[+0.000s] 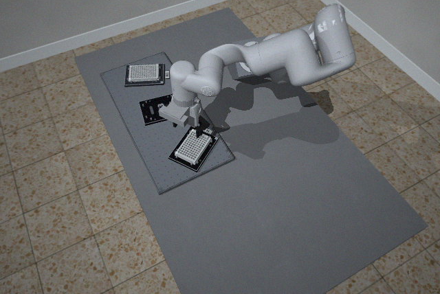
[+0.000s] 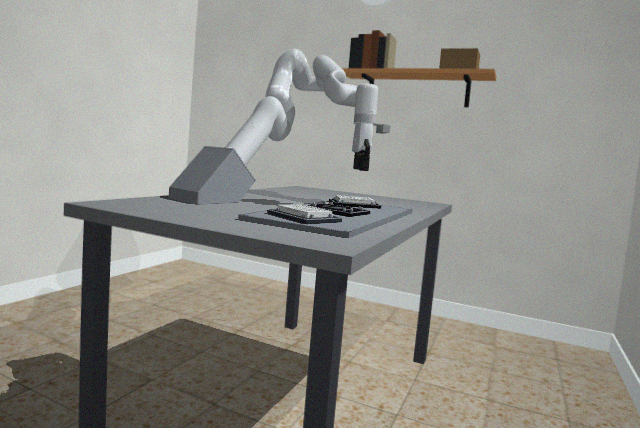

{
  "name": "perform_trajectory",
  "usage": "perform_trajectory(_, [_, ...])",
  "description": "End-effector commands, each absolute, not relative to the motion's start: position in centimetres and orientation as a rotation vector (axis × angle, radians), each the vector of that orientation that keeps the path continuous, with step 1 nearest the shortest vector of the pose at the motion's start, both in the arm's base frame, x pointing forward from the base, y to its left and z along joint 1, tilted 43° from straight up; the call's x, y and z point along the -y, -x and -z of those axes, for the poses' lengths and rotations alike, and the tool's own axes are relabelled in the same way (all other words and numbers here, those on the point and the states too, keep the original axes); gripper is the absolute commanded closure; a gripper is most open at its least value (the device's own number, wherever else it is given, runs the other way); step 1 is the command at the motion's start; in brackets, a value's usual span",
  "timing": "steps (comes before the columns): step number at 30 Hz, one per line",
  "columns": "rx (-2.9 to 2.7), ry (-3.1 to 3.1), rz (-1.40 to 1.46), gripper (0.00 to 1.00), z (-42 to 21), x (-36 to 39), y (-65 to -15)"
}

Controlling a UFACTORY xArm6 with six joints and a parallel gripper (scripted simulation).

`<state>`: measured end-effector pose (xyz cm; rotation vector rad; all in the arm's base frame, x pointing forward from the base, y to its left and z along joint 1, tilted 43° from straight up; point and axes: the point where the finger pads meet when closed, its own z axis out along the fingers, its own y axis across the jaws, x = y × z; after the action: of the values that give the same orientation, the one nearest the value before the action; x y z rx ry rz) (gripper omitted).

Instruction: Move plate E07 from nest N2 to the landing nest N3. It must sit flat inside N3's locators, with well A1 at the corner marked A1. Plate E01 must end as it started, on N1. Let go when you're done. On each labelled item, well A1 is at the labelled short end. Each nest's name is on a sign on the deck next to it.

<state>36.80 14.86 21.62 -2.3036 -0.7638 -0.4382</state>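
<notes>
Two white well plates sit on black nests on the raised grey deck. One plate (image 1: 142,73) is at the far end and also shows in the side view (image 2: 355,200). The other plate (image 1: 193,146) is at the near end, turned at an angle, and shows in the side view too (image 2: 305,211). Between them lies an empty black nest (image 1: 154,108), partly hidden by my wrist. The labels and signs are too small to read. My gripper (image 1: 187,126) is open and empty. In the side view the gripper (image 2: 361,160) hangs well above the deck, over the gap between the empty nest and the near plate.
The raised deck (image 1: 166,123) lies on the left part of the grey table top. The arm's base housing (image 2: 211,175) stands at the back of the table. The arm reaches across above the deck's far right edge.
</notes>
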Motion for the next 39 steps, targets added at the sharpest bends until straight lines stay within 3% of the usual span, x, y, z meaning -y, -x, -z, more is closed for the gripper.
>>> perform_trajectory(1, [0.779, 2.305, 0.437, 0.0, -21.7, -15.4, -35.5])
perform_trajectory(39, [0.779, 2.305, 0.437, 0.0, -19.0, -17.9, -35.8])
